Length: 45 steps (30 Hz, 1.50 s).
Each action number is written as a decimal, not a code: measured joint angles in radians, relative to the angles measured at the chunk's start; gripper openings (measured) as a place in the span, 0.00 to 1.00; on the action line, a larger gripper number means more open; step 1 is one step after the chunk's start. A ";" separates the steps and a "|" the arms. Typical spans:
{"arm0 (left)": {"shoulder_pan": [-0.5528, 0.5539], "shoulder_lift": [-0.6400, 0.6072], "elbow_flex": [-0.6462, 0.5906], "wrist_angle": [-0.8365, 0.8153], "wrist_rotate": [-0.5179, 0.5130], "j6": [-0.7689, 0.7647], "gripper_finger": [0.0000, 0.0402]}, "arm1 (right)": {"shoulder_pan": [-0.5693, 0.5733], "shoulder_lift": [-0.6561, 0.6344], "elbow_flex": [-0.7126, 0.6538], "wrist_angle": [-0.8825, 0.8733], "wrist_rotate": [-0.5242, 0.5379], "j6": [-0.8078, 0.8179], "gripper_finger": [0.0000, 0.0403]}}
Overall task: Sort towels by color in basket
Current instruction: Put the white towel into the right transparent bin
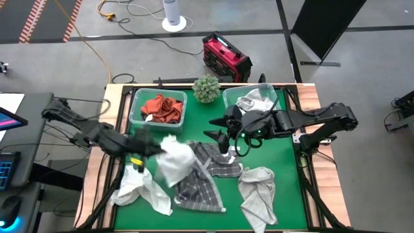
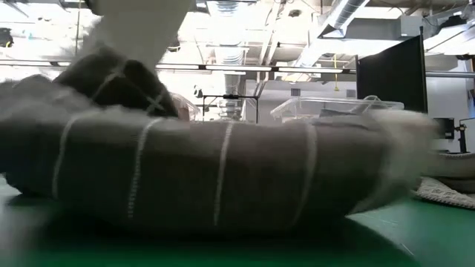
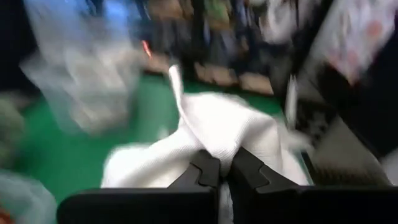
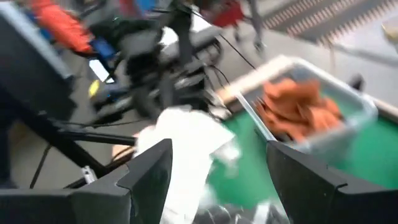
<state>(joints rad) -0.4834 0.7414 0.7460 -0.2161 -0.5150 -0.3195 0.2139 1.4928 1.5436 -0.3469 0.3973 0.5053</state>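
Observation:
My left gripper [image 1: 154,148] is over the table's middle left, shut on a white towel [image 1: 174,159], which also shows in the left wrist view [image 3: 211,134]. My right gripper [image 1: 223,134] hovers open near the table's middle, its fingers wide apart [image 4: 214,180] and touching nothing. A dark grey plaid towel [image 1: 202,176] lies spread on the mat and fills the low view [image 2: 223,178]. Another white towel [image 1: 139,189] lies near the left front. A light grey towel [image 1: 257,194] lies at the right front. Rust-orange towels [image 1: 162,108] sit in the left bin. My left gripper pinches a bunched part of the white towel [image 3: 214,146] between its two shut fingers [image 3: 205,171]. The cloth is gathered in several folds ahead of the fingers. It is raised off the mat and hangs over the plaid towel [image 2: 137,30]. Whether its lower end rests there I cannot tell.
Two clear plastic bins stand at the far edge: the left one [image 1: 137,116], the right one [image 1: 228,97] holding pale towels [image 1: 255,102]. A small green plant [image 1: 206,88] stands between them. Bare green mat [image 1: 288,188] shows at the right front.

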 joint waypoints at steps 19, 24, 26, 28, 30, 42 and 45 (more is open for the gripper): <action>0.315 0.172 0.141 0.152 0.262 0.128 0.00 | -0.043 0.111 0.049 0.117 -0.091 -0.355 0.71; 0.361 0.275 0.266 0.092 0.357 0.161 0.00 | -0.063 0.168 0.123 0.030 -0.110 -0.405 0.71; 0.375 0.309 0.324 0.034 0.366 0.182 0.00 | -0.071 0.188 0.150 -0.010 -0.115 -0.410 0.71; 0.387 0.341 0.381 -0.026 0.399 0.198 0.00 | -0.079 0.197 0.167 -0.069 -0.115 -0.409 0.71; 0.393 0.368 0.426 -0.051 0.440 0.211 0.00 | -0.081 0.198 0.168 -0.096 -0.116 -0.409 0.71; 0.420 0.443 0.529 0.098 0.490 0.275 0.00 | -0.094 0.198 0.169 -0.057 -0.087 -0.452 0.71; 0.433 0.436 0.529 0.171 0.489 0.277 0.00 | -0.106 0.197 0.169 -0.022 -0.084 -0.420 0.71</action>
<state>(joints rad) -0.0499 1.1770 1.2747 -0.0446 -0.0262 -0.0428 0.1079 1.6897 1.7130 -0.3688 0.3137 0.0857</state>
